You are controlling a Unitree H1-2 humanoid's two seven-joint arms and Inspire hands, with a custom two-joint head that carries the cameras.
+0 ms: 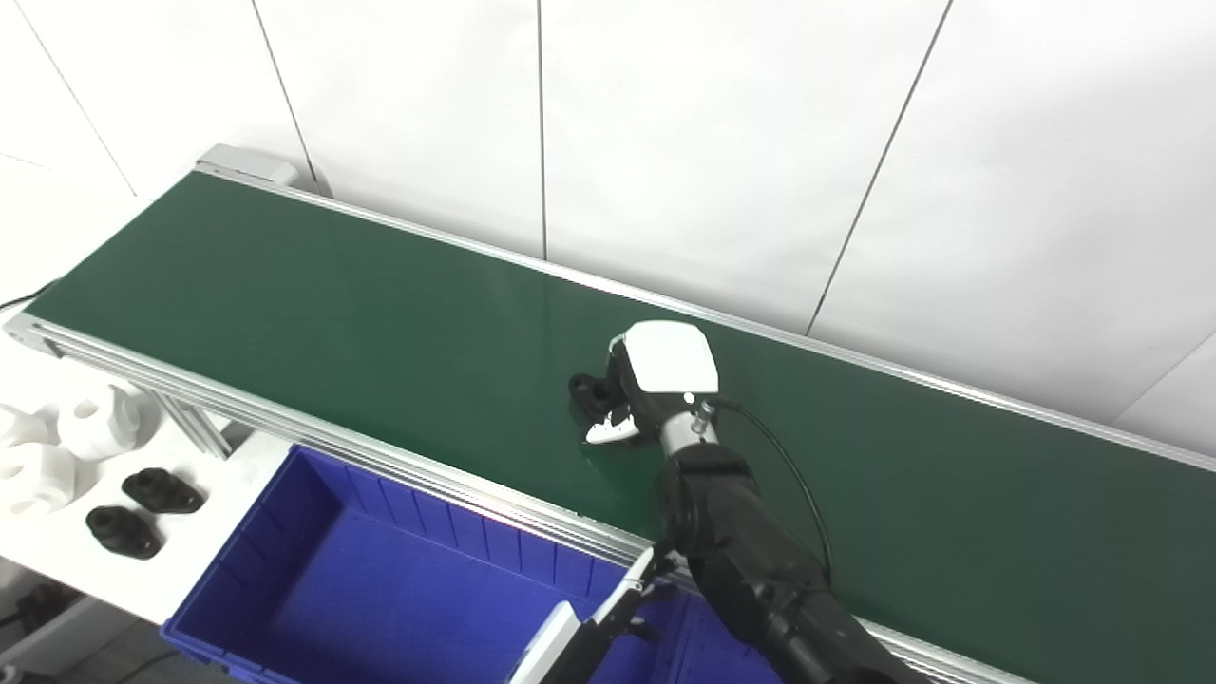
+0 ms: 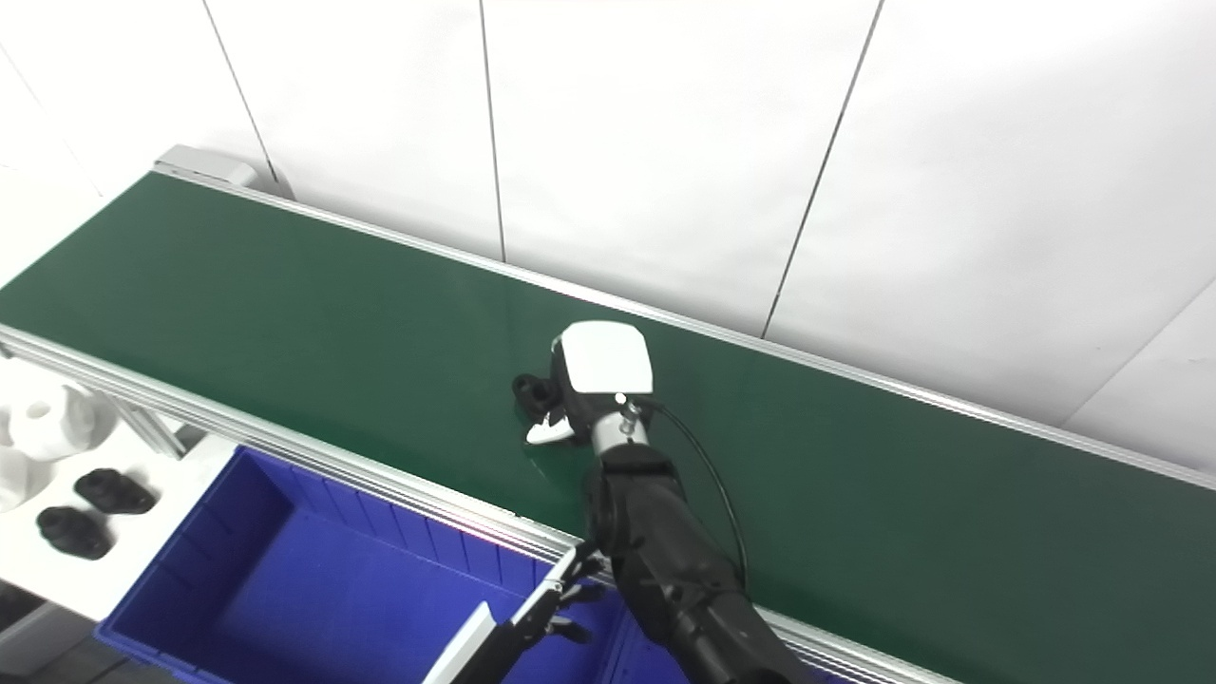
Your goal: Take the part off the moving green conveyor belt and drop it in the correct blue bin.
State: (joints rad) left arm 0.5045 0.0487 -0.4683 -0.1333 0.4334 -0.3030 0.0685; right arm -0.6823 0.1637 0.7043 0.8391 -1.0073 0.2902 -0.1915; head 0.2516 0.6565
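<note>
Right robot hand (image 1: pixel 655 385) is reaching over belt (image 1: pixel 285 304) w/ black part (image 1: pixel 591 389) touching its left side, grip state unclear; left robot hand (image 1: pixel 622 598) is hovering open, farther off.

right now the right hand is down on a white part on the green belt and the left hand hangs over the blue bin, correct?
One thing is wrong: the part at the right hand is black, not white, as the left eye view shows. The left hand does hang over the blue bin, beside the green belt.

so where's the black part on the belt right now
The black part sits mid-belt on the green conveyor, at the fingers of the right hand, beyond the blue bin.
</note>
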